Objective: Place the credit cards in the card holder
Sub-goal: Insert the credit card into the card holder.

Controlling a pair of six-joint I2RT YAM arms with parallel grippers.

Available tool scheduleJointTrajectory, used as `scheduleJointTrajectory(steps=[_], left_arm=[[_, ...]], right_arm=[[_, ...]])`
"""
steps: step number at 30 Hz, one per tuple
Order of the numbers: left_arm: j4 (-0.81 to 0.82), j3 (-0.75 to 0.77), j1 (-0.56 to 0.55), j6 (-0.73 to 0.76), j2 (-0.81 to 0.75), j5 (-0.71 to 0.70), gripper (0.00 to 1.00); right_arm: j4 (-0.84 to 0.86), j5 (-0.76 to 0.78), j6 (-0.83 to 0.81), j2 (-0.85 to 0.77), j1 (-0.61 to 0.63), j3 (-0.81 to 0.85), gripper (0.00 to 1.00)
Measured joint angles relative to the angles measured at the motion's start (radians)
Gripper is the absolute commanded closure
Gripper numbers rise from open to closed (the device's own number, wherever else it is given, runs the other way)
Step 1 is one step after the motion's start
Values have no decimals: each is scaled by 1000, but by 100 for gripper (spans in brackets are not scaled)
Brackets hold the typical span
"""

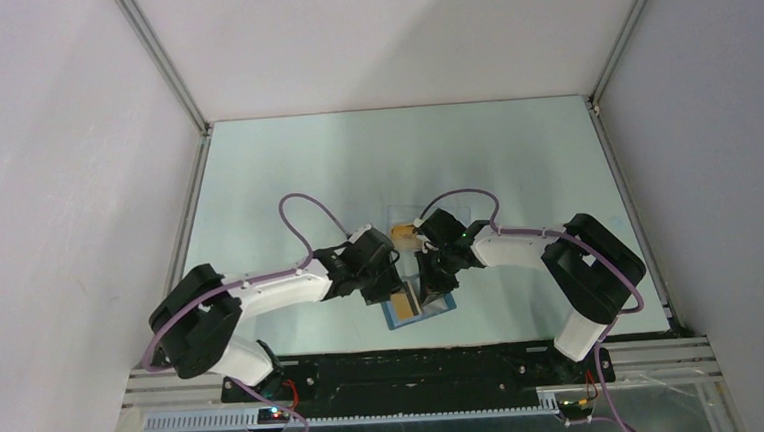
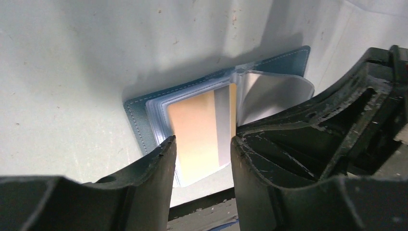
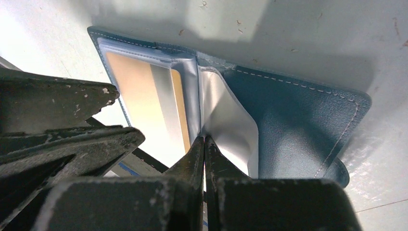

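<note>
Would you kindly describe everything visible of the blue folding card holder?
The blue folding card holder lies open and flat on the pale table. Its grained, leather-like cover has pale edge stitching and a rounded clasp tab. From its fold rise clear plastic sleeves; one holds an orange-gold card with a grey stripe. The tips of the shut right gripper touch a sleeve at the fold; the fingers of the left gripper flank the card.
</note>
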Motion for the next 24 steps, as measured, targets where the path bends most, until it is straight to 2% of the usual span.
scheduleJointTrajectory(steps=[15,18,24], left_arm=[[-37,0,0,8,30,-2,44],[-37,3,0,8,37,-2,45],[-55,31,0,30,51,-1,54]], right_arm=[[0,-5,-3,3,0,2,100],[0,-6,-3,4,0,2,100],[0,-8,-3,6,0,3,100]])
